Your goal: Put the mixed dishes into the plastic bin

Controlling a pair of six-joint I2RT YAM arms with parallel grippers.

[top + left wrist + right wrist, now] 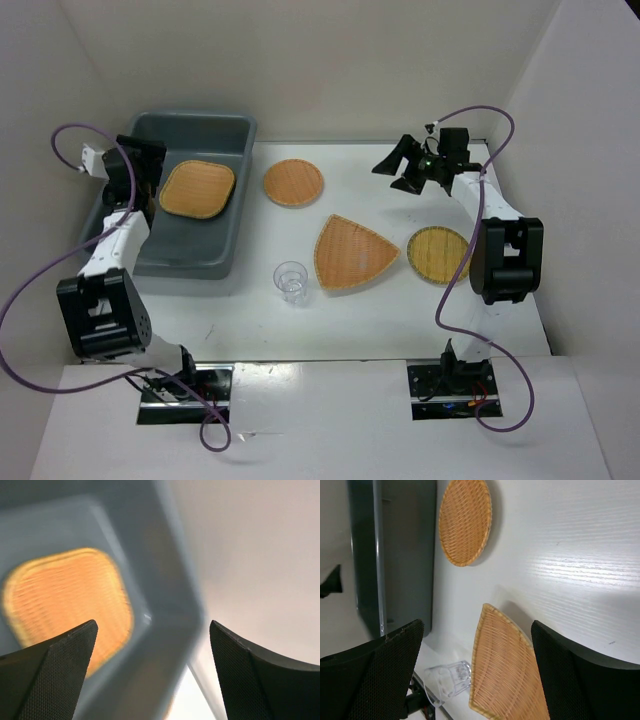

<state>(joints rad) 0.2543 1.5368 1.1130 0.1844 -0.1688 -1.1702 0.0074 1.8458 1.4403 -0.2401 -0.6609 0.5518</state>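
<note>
Well, the left gripper (152, 630) is hanging spread and empty over the plastic bin (190, 262), the rounded-square tray (197, 189) lying inside. Swinging out high, it is clearing the bin wall, seemingly sitting close in the blurred wrist view.

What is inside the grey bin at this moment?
One rounded-square tray lies flat on the bin floor; no other dish shows. The left arm covers the bin's left side, so that strip cannot be checked.
</note>
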